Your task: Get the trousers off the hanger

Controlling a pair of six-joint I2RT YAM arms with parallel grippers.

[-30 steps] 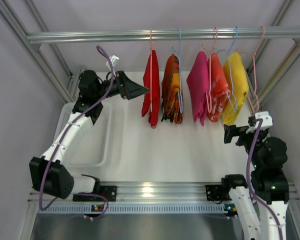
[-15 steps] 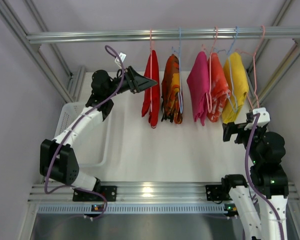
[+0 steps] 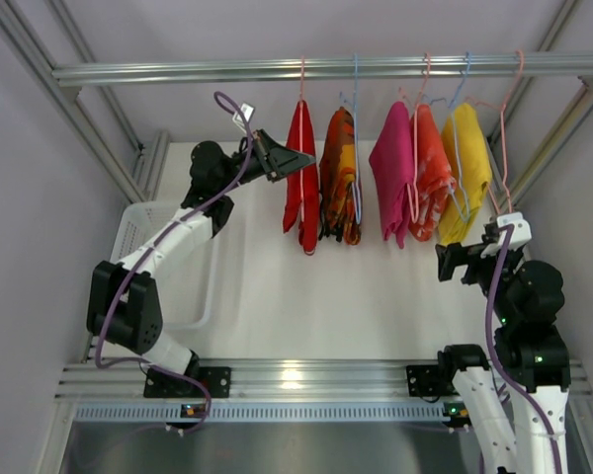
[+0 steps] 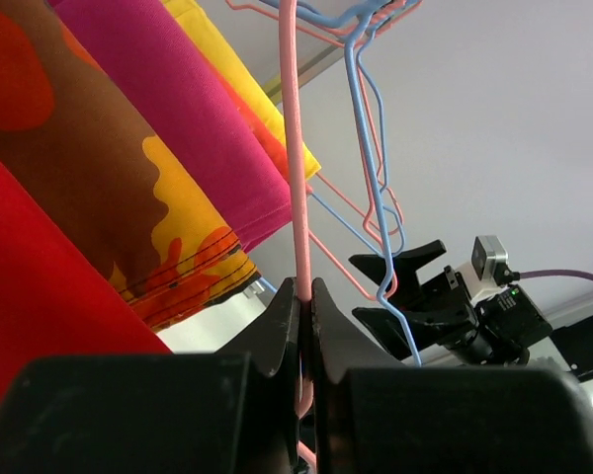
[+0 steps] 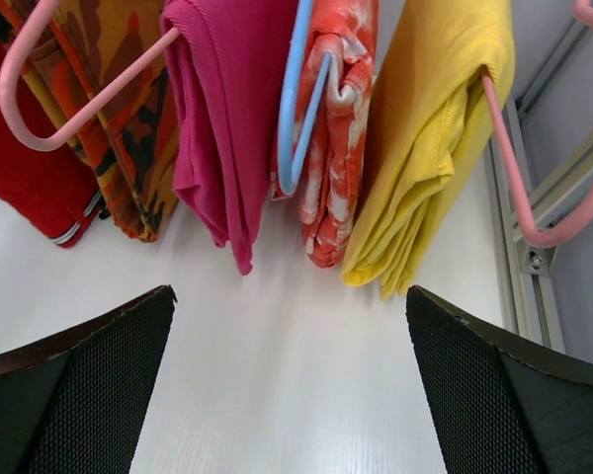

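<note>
Left wrist view: we log the left gripper, moved sideways within the last second, jaws now clenched on the pink hanger wire. Below the rail, the red trousers remain draped; pulling off looks ready to begin. Also the right gripper, jaws released.

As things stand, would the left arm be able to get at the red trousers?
Probably yes. The left gripper is shut on the pink hanger that carries the red trousers, and the cloth hangs right beside it with nothing between.
</note>
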